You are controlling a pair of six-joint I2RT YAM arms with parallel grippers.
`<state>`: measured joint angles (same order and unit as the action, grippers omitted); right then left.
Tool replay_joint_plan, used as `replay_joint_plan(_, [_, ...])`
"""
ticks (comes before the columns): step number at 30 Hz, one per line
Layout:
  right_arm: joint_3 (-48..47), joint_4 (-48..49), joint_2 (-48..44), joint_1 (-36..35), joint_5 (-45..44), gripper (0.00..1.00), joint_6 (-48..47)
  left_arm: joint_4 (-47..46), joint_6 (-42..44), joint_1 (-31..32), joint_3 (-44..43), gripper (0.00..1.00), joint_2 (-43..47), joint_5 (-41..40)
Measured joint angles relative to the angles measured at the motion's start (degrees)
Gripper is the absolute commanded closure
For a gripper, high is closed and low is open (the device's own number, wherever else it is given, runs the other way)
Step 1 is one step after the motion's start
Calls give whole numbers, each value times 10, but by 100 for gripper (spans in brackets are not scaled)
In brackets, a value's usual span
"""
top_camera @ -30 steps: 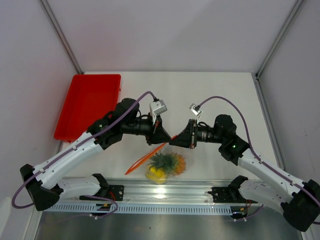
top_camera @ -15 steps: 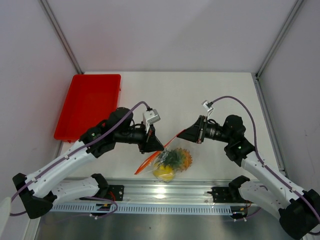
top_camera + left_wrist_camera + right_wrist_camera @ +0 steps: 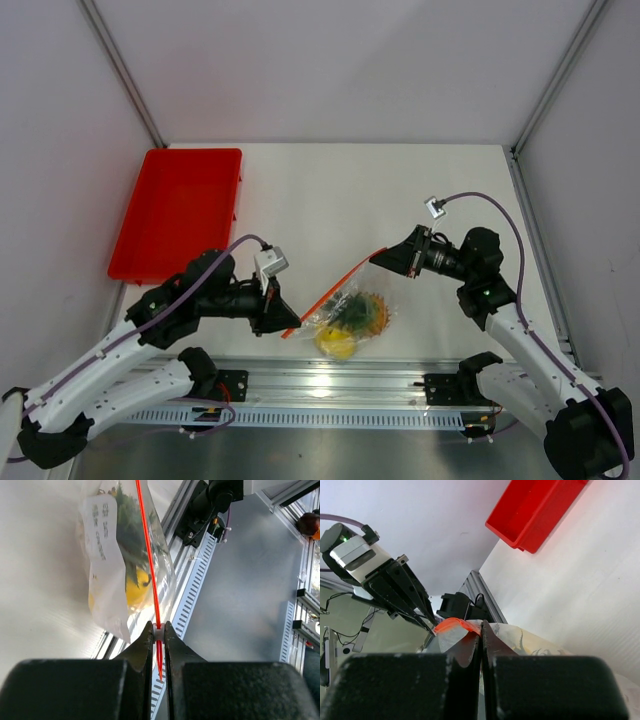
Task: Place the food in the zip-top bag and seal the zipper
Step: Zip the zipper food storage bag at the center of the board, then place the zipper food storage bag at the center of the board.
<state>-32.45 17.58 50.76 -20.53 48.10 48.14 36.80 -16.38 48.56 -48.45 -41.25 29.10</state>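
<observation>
Taut-looking zipper (image 3: pixel 335 289) in left end effector (image 3: pixel 290 325)

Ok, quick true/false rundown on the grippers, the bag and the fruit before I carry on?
1. The left gripper is shut on one end of the zipper. True.
2. The right gripper hangs open, clear of the bag. False: it is shut on the zipper's other end.
3. The yellow fruit is inside the bag. True.
4. The bag lies in the red tray. False: it is between the two grippers, well apart from the tray.
5. The pineapple lies loose outside the bag. False: it is inside.
</observation>
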Motion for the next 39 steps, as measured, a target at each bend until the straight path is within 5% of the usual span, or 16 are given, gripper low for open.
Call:
replay_joint_plan(12, [6, 14, 6, 10, 11, 100, 13, 43, -60, 1, 36, 99, 103, -21])
replay_joint_plan(13, [6, 14, 8, 10, 11, 100, 13, 44, -62, 1, 37, 91, 103, -25])
replay_joint_plan(14, [6, 14, 10, 10, 10, 100, 12, 45, -65, 1, 37, 63, 102, -33])
replay_joint_plan(18, [6, 12, 34, 17, -9, 100, 12, 71, -75, 3, 28, 1, 93, -93])
replay_joint_plan(27, [-78, -42, 230, 96, -58, 100, -8, 97, -90, 3, -87, 1, 60, -324])
replay_joint_plan(39, [-352, -120, 596, 130, -109, 100, -78, 36, -75, 4, -77, 1, 48, -320])
